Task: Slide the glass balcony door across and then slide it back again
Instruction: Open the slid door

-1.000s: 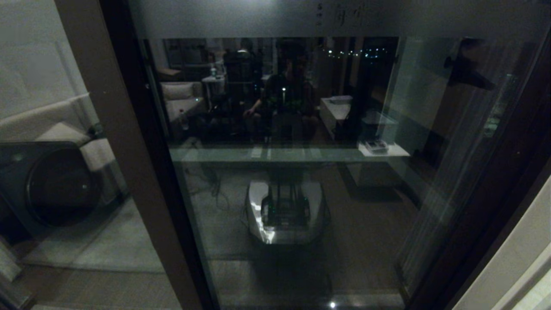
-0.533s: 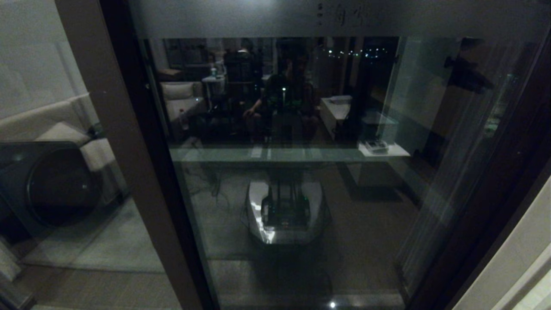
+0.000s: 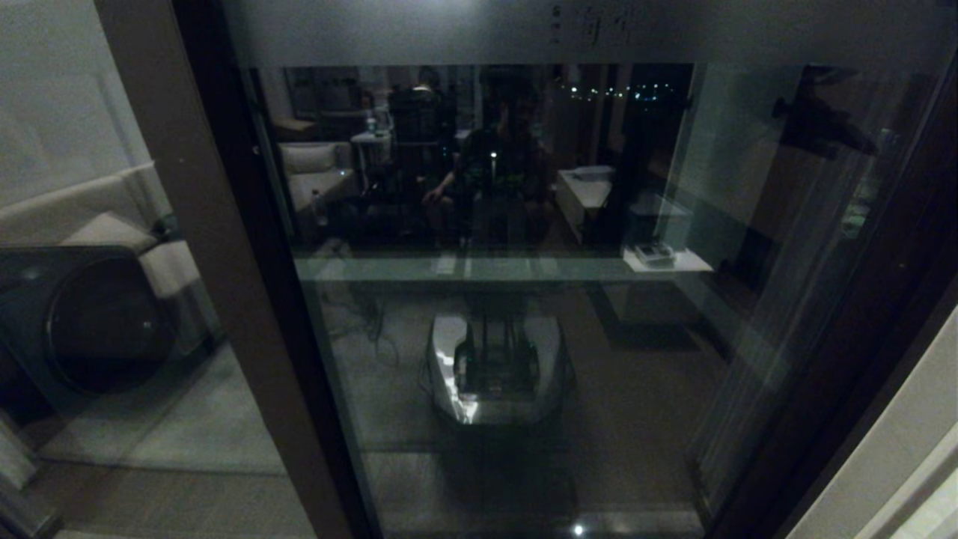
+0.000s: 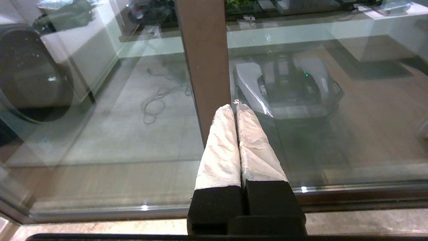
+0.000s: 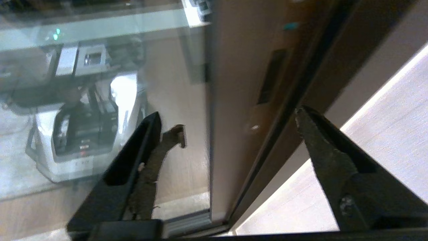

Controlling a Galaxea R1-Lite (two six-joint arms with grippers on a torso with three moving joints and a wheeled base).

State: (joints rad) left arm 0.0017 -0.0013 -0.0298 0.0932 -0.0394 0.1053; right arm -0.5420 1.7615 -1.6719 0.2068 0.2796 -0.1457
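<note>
The glass balcony door (image 3: 524, 337) fills the head view, with a frosted band (image 3: 449, 30) bearing characters across its top. Neither gripper shows directly in that view. In the left wrist view my left gripper (image 4: 234, 105) is shut, its white-wrapped fingers (image 4: 220, 147) pressed together with nothing between them, tips close to a brown post (image 4: 204, 50). My right gripper (image 5: 227, 113) stands open in the right wrist view, its black fingers (image 5: 327, 154) spread either side of the door's brown stile (image 5: 234, 67). The slim recessed black handle (image 5: 272, 75) lies just beyond the fingertips, untouched.
A dark round-fronted washing machine (image 3: 90, 322) stands behind the glass on the left. My own white base (image 3: 494, 367) is mirrored in the pane. The floor track (image 4: 351, 197) runs along the door's foot. A pale wall (image 3: 898, 449) borders the door frame on the right.
A dark arm-like shape in the upper right of the glass has shifted slightly to the right. The door and the brown post look unmoved.
</note>
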